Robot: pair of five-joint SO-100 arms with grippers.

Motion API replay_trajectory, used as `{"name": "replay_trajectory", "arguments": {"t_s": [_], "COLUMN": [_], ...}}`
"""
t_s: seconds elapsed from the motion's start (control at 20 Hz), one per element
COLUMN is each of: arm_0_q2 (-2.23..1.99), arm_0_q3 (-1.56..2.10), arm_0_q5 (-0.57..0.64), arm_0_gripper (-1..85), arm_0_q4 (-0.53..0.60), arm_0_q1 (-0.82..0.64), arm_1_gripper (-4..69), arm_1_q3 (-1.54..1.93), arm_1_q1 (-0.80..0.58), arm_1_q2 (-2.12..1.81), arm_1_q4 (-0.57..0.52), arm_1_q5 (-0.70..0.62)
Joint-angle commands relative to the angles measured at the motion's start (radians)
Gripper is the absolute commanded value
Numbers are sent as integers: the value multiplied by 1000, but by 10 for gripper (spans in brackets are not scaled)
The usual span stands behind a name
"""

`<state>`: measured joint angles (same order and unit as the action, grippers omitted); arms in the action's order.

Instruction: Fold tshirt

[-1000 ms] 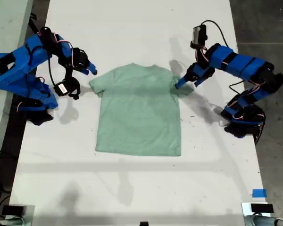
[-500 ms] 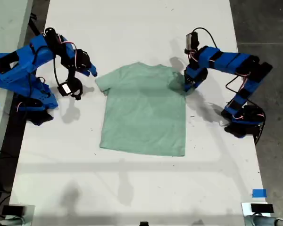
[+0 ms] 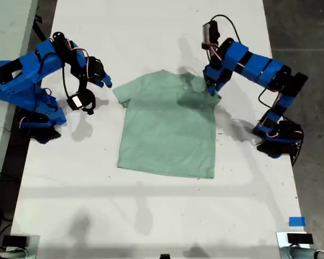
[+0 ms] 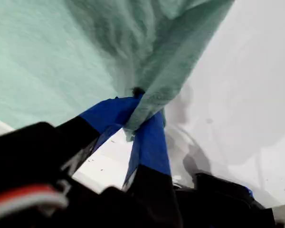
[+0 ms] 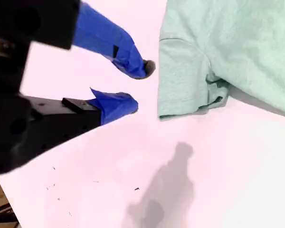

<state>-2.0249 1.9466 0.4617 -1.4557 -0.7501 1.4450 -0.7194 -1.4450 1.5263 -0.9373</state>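
At the exterior view's left, my second gripper (image 3: 104, 82) hangs over the white table (image 3: 151, 216) at the end of an arm that rises from its base near that edge, bends at the elbow and reaches toward the shirt. In the second wrist view its blue fingertips (image 5: 135, 66) stand parted with only bare table between them, holding nothing, just beside the hem of the near sleeve (image 5: 180, 80) and not touching it.

The tshirt (image 3: 167, 127) lies in the middle of the exterior view, flat over most of its body, hem toward the lower edge of the frame, one sleeve spread out toward my second gripper.

At the exterior view's right, the other arm climbs from its base near the right edge, folds back at the elbow and stretches up and inward to the shirt's upper right shoulder. There my first gripper (image 3: 210, 89) is clamped on the cloth; the first wrist view shows the two blue fingers (image 4: 149, 142) pinching a gathered fold of the tshirt (image 4: 38, 71), lifted off the table and draped inward over the shirt's body.
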Motion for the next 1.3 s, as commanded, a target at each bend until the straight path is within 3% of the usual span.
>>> {"name": "replay_trajectory", "arguments": {"t_s": [0.0, 0.2, 0.45, 0.5, 0.55, 0.6, 0.65, 0.8, 0.9, 1.25], "arm_0_q2": [-5, -5, -5, -5, -3, 3, 12, 41, 55, 299], "arm_0_q3": [-46, -46, -46, -46, -46, -46, -46, -49, -69, -308], "arm_0_q5": [0, -3, -6, -6, -6, -6, -5, -2, 15, 167], "arm_0_gripper": [84, 84, 81, 81, 84, 91, 106, 151, 185, 316], "arm_0_q4": [17, 25, 32, 32, 32, 32, 32, 21, 11, -74], "arm_0_q1": [-6, -6, -3, -5, -6, -8, -11, -38, -66, -112], "arm_1_gripper": [-17, -17, -17, 10, 185, 409, 442, 357, 345, 310], "arm_1_q3": [-262, -586, -658, -661, -675, -684, -692, -690, -647, -351], "arm_1_q1": [115, 224, 279, 281, 282, 287, 287, 245, 222, 225], "arm_1_q2": [31, 267, 511, 526, 532, 522, 495, 345, 206, -196], "arm_1_q4": [48, 38, -195, -225, -224, -210, -167, 34, 112, 133], "arm_1_q5": [66, 135, 247, 270, 293, 287, 278, 272, 229, 138]}}
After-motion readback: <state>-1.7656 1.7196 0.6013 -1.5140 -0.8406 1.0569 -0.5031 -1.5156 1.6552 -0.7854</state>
